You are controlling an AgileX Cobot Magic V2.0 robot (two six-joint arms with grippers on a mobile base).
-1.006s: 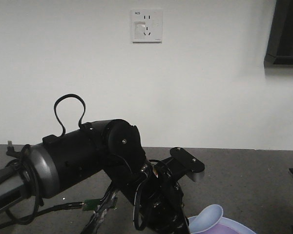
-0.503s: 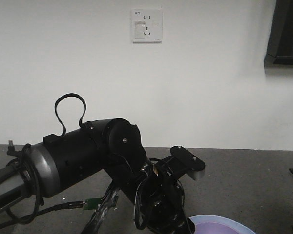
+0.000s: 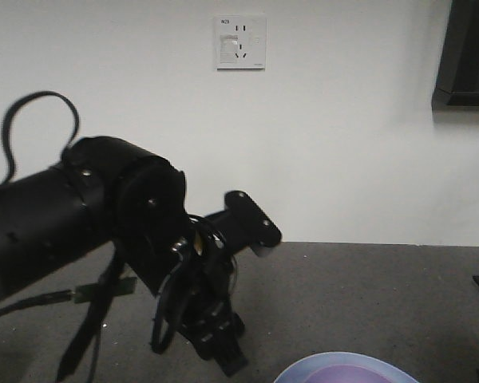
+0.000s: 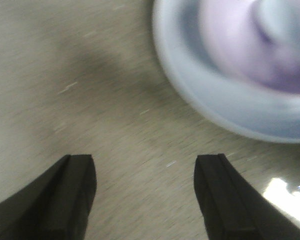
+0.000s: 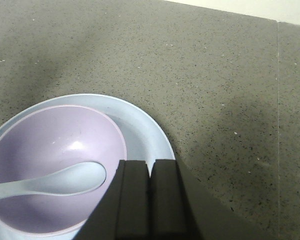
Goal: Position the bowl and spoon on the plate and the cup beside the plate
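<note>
Left gripper (image 4: 145,167): two dark fingers at the bottom edge, spread wide, with counter showing between them.
Counter (image 4: 65,75): grey, finely speckled, with glare at lower right.
Plate (image 4: 210,107): light blue, upper right, blurred, cut off by the frame.
Bowl (image 4: 235,45): lavender, on the plate.
Spoon (image 4: 285,20): pale blue, in the bowl, blurred.

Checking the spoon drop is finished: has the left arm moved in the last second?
Yes. The left arm has swung left and up: its wrist bracket, earlier right of the wall socket, now sits below it.
</note>
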